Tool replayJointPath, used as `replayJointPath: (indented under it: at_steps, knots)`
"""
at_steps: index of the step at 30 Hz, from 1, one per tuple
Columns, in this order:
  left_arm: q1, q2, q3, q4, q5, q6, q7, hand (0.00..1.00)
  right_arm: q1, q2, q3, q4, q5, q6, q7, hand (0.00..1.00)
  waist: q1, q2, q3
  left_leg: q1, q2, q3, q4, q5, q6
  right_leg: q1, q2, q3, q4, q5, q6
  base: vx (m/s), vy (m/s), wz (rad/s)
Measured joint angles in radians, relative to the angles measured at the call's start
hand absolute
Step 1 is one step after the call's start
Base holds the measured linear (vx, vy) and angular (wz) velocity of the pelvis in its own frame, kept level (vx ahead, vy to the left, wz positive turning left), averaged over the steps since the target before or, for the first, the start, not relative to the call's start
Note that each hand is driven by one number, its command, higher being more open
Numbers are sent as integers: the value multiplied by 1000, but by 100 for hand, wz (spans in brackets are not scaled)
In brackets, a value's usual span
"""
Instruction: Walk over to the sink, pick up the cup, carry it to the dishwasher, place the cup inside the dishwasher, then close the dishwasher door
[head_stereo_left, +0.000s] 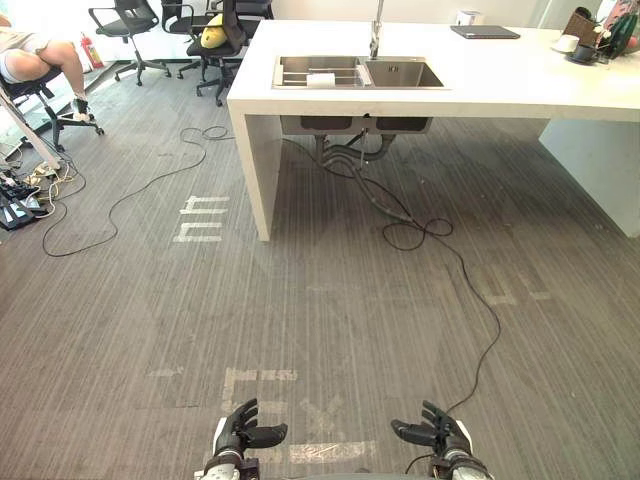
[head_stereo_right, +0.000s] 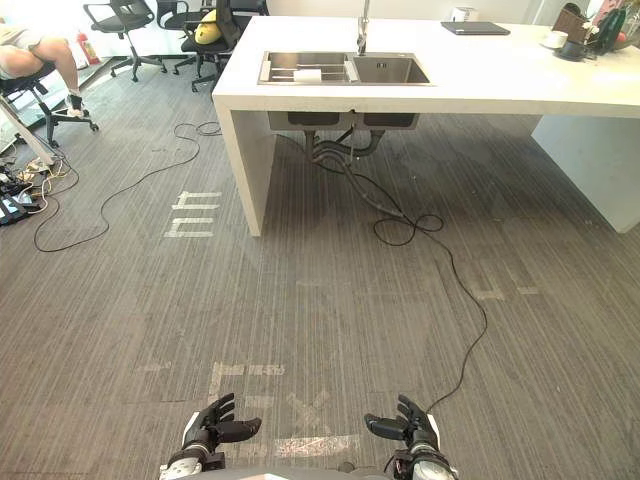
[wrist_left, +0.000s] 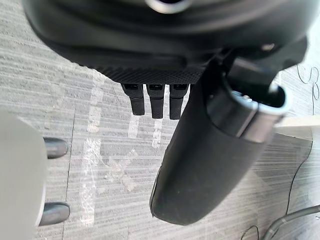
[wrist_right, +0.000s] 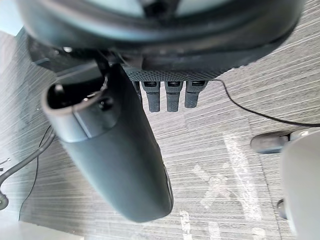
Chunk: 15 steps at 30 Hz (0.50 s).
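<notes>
Far ahead, a steel double sink (head_stereo_left: 360, 86) with a tall faucet (head_stereo_left: 377, 30) is set into a white counter (head_stereo_left: 500, 85). A small white thing (head_stereo_left: 320, 78), too small to tell what it is, lies on the rack in the sink's left basin. A white cup (head_stereo_left: 565, 43) stands near the counter's far right end. My left hand (head_stereo_left: 240, 432) and right hand (head_stereo_left: 440, 435) hang low over the floor, both open and holding nothing. In the wrist views, the left hand's fingers (wrist_left: 156, 102) and the right hand's fingers (wrist_right: 172, 95) are straight above the bare carpet.
Grey carpet with white tape marks (head_stereo_left: 200, 220) stretches to the counter. A black cable (head_stereo_left: 430, 230) runs from under the sink across the floor. Office chairs (head_stereo_left: 135, 20) and a seated person (head_stereo_left: 30, 55) are at the back left. A dark tablet (head_stereo_left: 485, 32) lies on the counter.
</notes>
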Motion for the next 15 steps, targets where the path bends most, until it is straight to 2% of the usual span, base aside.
replayJointPath:
  at_steps: [6,15]
  knots:
    - [1,9,25,5,0,0,-3,90,2,-5,-2,21,3,1,5,90,-1,-3,-4,0,-2,2,-9,7,9,1,0,0,-17,11,-16,0,0,0]
    - [2,9,30,8,-1,0,-3,90,-1,-14,-40,30,40,1,15,90,-1,-4,-23,1,-3,-4,-29,18,10,0,1,-6,-24,13,-15,-3,-5,1]
